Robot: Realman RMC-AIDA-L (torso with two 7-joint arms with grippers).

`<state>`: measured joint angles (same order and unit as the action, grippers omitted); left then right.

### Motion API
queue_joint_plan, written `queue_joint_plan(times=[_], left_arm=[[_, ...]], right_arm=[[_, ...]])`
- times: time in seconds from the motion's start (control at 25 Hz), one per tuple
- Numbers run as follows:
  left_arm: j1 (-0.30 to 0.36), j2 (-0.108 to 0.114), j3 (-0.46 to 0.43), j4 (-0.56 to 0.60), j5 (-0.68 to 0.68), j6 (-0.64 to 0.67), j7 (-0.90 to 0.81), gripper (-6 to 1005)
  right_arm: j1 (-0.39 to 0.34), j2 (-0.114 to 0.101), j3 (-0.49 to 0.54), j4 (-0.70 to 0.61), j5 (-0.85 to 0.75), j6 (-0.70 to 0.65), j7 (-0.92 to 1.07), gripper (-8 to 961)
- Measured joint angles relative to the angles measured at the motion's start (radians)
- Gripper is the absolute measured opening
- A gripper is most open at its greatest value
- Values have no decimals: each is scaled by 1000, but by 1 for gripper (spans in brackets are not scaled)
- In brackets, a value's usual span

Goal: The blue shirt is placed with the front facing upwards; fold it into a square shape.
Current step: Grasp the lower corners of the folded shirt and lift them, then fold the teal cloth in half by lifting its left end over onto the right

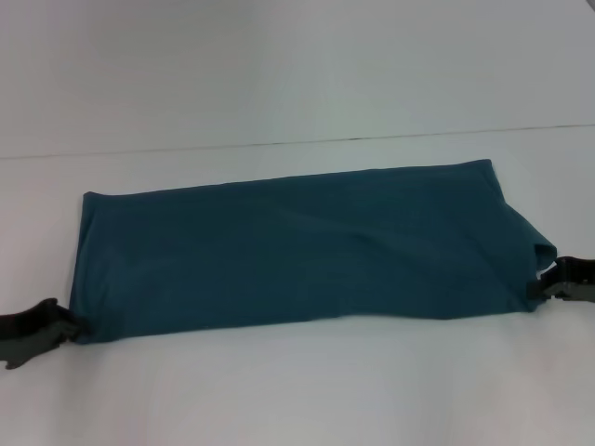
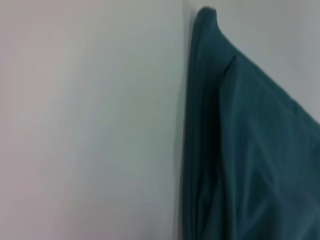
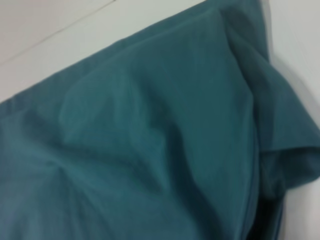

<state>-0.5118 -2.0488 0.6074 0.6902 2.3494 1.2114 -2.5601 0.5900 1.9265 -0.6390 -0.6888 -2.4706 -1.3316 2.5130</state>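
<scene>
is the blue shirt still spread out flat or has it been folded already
Folded, partly. The blue shirt lies as a long band, no lettering or sleeves showing, not yet square. The left gripper and right gripper sit at its ends.

blue shirt: dark teal-blue, plain, no lettering showing
table: white, one thin dark line across the far part
left gripper: black
right gripper: black

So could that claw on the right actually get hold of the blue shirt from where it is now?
Probably yes. The right gripper sits right at the near right corner of the blue shirt, touching its edge, and nothing lies between them on the white table. Whether it has cloth pinched already cannot be told.
</scene>
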Motion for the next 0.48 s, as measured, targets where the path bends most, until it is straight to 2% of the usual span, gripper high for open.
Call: queue_joint_plan(times=[0.28,0.36,0.48], left_arm=[[47,-1,-163,78,-1,3,-1,55],[53,-1,-220,92,-2,10,3,56],[54,1,-252,95,-19,20,11,178]], right_arm=[[-19,-3,63,-41,59,19,-45,11],[-24,-9,87,-50,62,51,-45,75],[-24,-16,128,-52,88,72,-69,172]])
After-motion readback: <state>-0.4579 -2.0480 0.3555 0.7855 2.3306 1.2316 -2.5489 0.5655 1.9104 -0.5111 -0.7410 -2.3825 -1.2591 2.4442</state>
